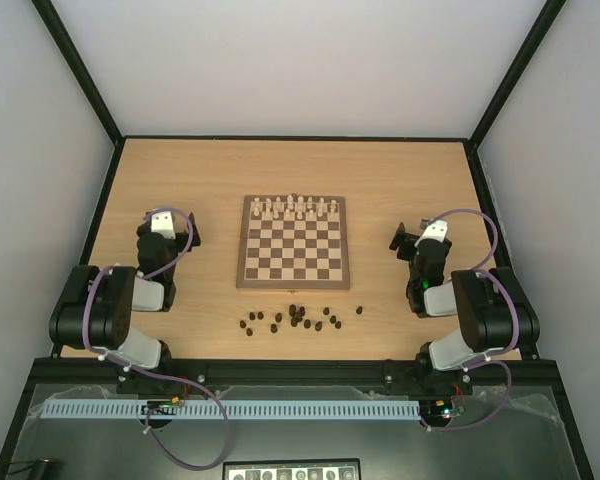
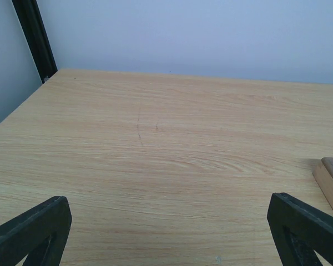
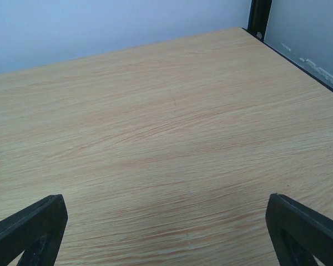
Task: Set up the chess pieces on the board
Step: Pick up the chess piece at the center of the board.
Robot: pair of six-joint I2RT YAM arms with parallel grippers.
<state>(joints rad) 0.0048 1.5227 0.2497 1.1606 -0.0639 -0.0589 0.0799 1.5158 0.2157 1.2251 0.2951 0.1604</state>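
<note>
The board (image 1: 294,243) lies in the middle of the table, with cream-white pieces (image 1: 295,208) standing along its two far rows. Several dark brown chess pieces (image 1: 300,317) lie scattered on the table just in front of the board's near edge. My left gripper (image 1: 166,222) rests left of the board, open and empty; in the left wrist view its fingers (image 2: 30,230) stand wide over bare wood, with a corner of the board (image 2: 332,180) at the right edge. To the right of the board my right gripper (image 1: 412,238) is open too, its fingers (image 3: 305,230) wide over bare table.
A black frame (image 1: 100,190) borders the wooden table (image 1: 180,180), with pale walls behind and at both sides. A black upright post (image 2: 36,39) stands at the far left corner and another post (image 3: 260,16) at the far right corner.
</note>
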